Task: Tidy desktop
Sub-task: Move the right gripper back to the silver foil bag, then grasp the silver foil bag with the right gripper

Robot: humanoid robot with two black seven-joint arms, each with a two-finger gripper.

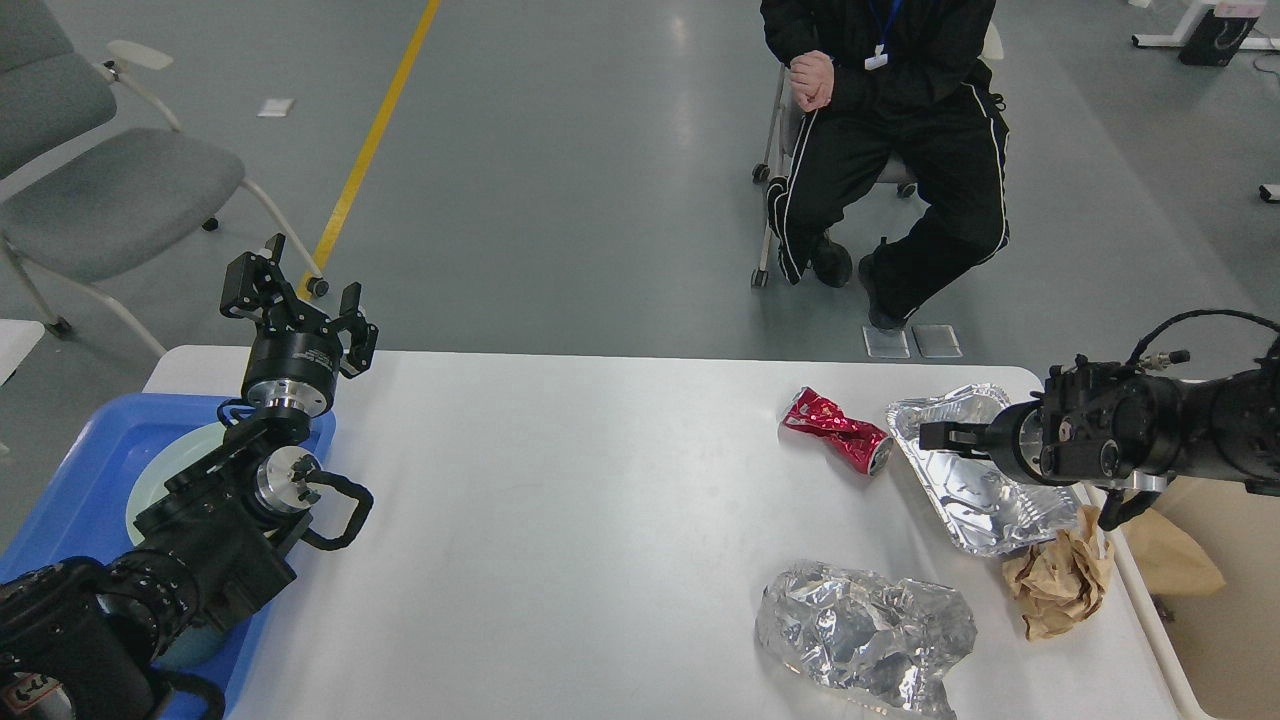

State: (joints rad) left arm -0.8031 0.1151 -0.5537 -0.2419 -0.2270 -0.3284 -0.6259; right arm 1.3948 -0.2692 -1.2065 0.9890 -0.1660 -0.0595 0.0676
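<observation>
The white desktop [560, 520] holds litter at its right end: a crushed red can [838, 430], an empty foil tray [965, 495], a crumpled foil sheet [865, 635] and a brown paper ball [1060, 585]. My right gripper [945, 437] comes in from the right, low over the foil tray's far end, with its tip pointing left toward the can. It is seen side-on, so its fingers cannot be told apart. My left gripper [300, 298] is open and empty, raised above the table's far left corner.
A blue tray [70, 480] with a pale plate [165, 470] sits under my left arm. A beige bin [1215, 610] holding a brown paper bag [1180, 565] stands off the right edge. A seated person [880, 130] is behind the table, and a grey chair [110, 190] is at far left.
</observation>
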